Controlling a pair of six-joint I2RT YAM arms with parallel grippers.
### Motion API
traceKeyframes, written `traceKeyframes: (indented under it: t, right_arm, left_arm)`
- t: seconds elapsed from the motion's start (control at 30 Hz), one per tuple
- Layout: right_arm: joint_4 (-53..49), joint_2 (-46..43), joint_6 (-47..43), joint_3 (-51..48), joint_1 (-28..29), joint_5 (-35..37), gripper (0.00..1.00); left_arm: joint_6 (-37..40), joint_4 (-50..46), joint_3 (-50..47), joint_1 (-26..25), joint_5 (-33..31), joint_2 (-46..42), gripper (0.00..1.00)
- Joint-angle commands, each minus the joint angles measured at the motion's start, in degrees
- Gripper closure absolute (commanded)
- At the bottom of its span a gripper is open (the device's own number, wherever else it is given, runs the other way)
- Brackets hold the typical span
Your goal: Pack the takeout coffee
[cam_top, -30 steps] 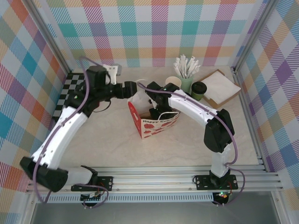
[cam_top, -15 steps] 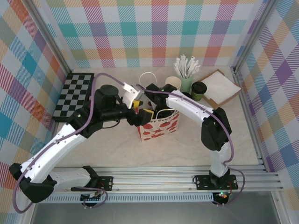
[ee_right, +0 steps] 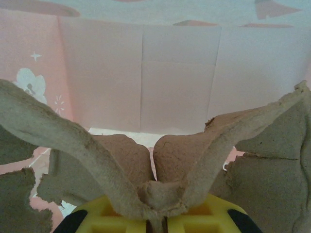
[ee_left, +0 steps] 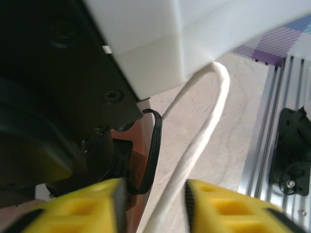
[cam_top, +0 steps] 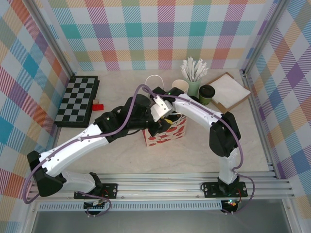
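The takeout coffee cup (cam_top: 207, 93), dark green with a black lid, stands at the back right, apart from both grippers. A red-and-white gift bag (cam_top: 168, 134) stands upright mid-table. Inside its pink walls (ee_right: 146, 73), my right gripper (ee_right: 158, 224) is shut on the centre ridge of the brown cardboard carrier (ee_right: 121, 160). My left gripper (ee_left: 153, 206) is at the bag's top. Its yellow jaws are apart, with the bag's white rope handle (ee_left: 199, 126) between them and a gap on the left side. Both arms crowd over the bag in the top view.
A cream paper cup (cam_top: 180, 86) and a pale green holder of white stirrers (cam_top: 193, 77) stand beside the coffee. A brown board with white paper (cam_top: 228, 91) lies at the back right. A checkerboard (cam_top: 77, 99) and a small red block (cam_top: 98, 105) sit left.
My left arm has swung from the back left down to the bag and its jaws have narrowed around the rope handle. The bag went from tilted to upright. The right gripper stayed shut on the carrier.
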Motion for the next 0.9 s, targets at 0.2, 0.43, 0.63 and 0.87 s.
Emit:
traceKeyframes:
  t: [0.2, 0.43, 0.63, 0.87]
  right_arm:
    - [0.3, 0.5, 4.9, -1.0, 0.2, 3.4, 0.97]
    - [3.2, 1.6, 4.9, -4.0, 0.2, 3.1, 0.97]
    - [6.0, 0.3, 3.2, -7.7, 0.3, 1.5, 0.96]
    - [6.3, -1.2, 1.4, -9.9, 0.3, 1.8, 0.96]
  left_arm:
    - [-0.6, 5.8, -0.3, -0.5, 5.5, -4.3, 0.91]
    - [-1.6, 6.6, 0.2, -0.5, 8.4, -3.9, 0.92]
    - [-1.4, 2.6, 0.7, -0.1, 1.6, -4.0, 0.44]
    - [-15.7, 6.4, -2.4, 13.8, -14.2, -9.4, 0.12]
